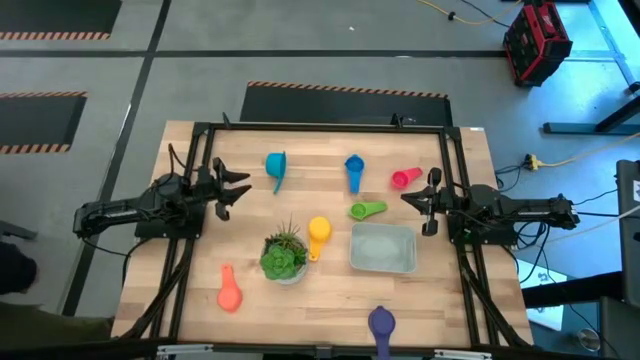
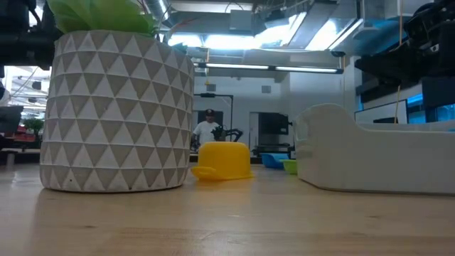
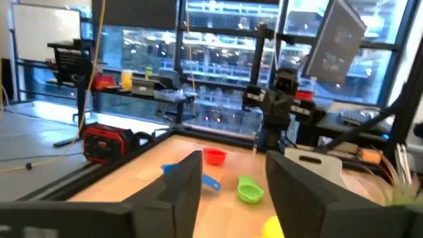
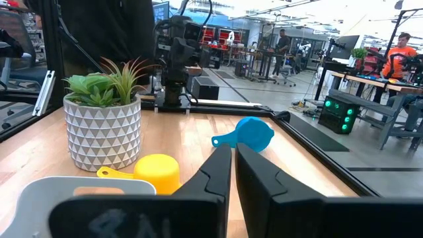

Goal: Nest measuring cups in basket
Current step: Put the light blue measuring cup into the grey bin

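Fingers of both arms are holding nothing: the left gripper [image 1: 238, 188] is standing with its jaws partly open at the table's 9 o'clock edge, while the right gripper [image 1: 420, 203] is waiting at the 3 o'clock edge with its jaws drawn almost together, only a thin slit showing between them in its own wrist view. Judged from this layout, the nesting is not yet begun. The basket [image 1: 383, 248] is sitting empty at about 4 o'clock from the table's centre, near the right gripper. All seven measuring cups are lying loose and apart on the wood: the green cup [image 1: 366, 210] just beside the basket's far rim, the yellow cup [image 1: 318, 233] between the basket and the potted plant [image 1: 284, 256], the red cup [image 1: 405, 178] at 2 o'clock, the blue cup [image 1: 354, 170] at 1 o'clock, the teal cup [image 1: 276, 165] at 11 o'clock, the orange cup [image 1: 229, 293] at 7 o'clock, and the purple cup [image 1: 381, 324] at 5 o'clock by the near edge. Every cup is therefore remaining to be gathered. The table [image 1: 450, 300] is showing a pale butcher-block top inside a dark frame. Beyond it, grey floor with hazard-striped mats and a red case [image 1: 537, 41] are lying at the far side; the wrist views are showing workbenches and people well off in the room.
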You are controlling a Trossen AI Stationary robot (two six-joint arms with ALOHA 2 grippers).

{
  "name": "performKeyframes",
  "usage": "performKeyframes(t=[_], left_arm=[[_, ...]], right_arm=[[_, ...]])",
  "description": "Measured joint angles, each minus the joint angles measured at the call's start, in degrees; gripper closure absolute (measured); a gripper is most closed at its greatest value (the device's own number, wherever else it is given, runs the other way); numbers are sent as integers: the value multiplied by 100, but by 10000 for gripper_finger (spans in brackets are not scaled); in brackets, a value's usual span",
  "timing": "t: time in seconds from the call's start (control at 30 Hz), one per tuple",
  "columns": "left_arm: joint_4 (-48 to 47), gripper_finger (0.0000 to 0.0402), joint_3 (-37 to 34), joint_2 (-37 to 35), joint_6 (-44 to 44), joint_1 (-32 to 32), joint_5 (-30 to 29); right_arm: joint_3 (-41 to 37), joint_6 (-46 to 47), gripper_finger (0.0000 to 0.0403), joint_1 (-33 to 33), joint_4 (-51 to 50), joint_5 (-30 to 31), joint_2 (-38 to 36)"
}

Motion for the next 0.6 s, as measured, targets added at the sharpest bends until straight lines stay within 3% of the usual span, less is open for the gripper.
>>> performKeyframes(t=[0.3, 0.6], left_arm=[[919, 212, 0, 162, -3, 0, 11], [1184, 213, 399, 1168, -3, -2, -386]], right_arm=[[1, 0, 375, 0, 0, 0, 0], [-1, 0, 375, 1, 2, 2, 1]])
